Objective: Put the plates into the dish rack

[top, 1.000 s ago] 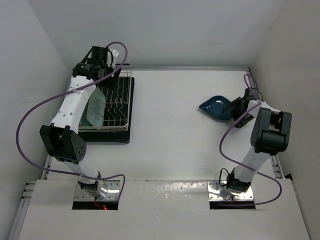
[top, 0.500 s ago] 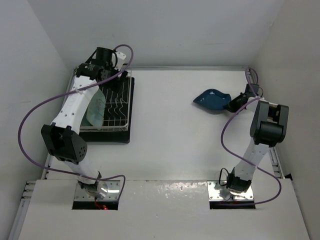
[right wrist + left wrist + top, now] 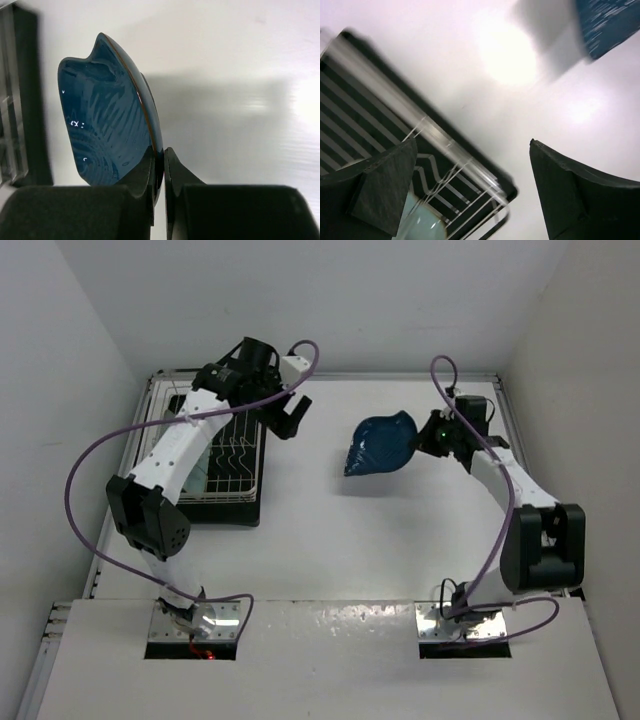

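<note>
The right tool (image 3: 437, 435) is clamping shut on the rim of the dark blue leaf-shaped dish (image 3: 378, 445), with its 2 fingers (image 3: 145, 172) pressing on either side of the edge. It is holding the dish up on its edge, clear of the white surface (image 3: 330, 540), with the hollow face turning toward the rack side. From where I am standing, the dish is hanging in the gap between the 2 arms, well apart from the dish rack (image 3: 238, 455). The left tool (image 3: 283, 418) is gaping wide open and gripping nothing, hovering over the right rim of the rack near its far corner. The white wire rack is sitting on a black drip tray (image 3: 240, 512) at the left of the surface. 2 pale mint-green plates are standing among the tines, mostly hiding behind the left arm (image 3: 175, 445), and a corner of one is showing in the left wrist view.
</note>
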You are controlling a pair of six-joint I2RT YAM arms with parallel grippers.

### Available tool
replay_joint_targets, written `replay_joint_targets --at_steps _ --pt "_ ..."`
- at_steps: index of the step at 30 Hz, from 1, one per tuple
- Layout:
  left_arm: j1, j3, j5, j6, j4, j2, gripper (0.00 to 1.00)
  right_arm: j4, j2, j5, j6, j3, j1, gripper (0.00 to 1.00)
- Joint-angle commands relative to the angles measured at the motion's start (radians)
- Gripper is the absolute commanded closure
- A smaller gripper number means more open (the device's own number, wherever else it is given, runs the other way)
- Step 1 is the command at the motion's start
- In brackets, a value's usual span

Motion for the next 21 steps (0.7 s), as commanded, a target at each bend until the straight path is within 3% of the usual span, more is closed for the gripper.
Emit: replay_joint_targets --at_steps 1,5,10,13,21 --pt "-0.038 0.076 0.188 0.001 0.003 0.01 0.02 0.111 -0.108 -0.153 -0.052 0.001 0.085 1.0" --pt "-0.093 0.122 0.319 -0.033 0.003 0.06 0.02 0.186 -0.209 -0.278 -0.028 -0.055 0.168 1.0" --pt "-0.125 0.134 0.342 -0.056 0.003 0.08 0.02 0.253 -0.255 -0.334 0.015 -0.045 0.28 1.0" --pt "-0.125 0.082 0.333 -0.067 0.003 0.071 0.19 0.338 -0.277 -0.337 0.089 -0.075 0.3 1.0" --pt "-0.096 -0.065 0.261 -0.078 0.003 -0.014 0.81 0.433 -0.26 -0.351 0.153 -0.101 0.316 1.0"
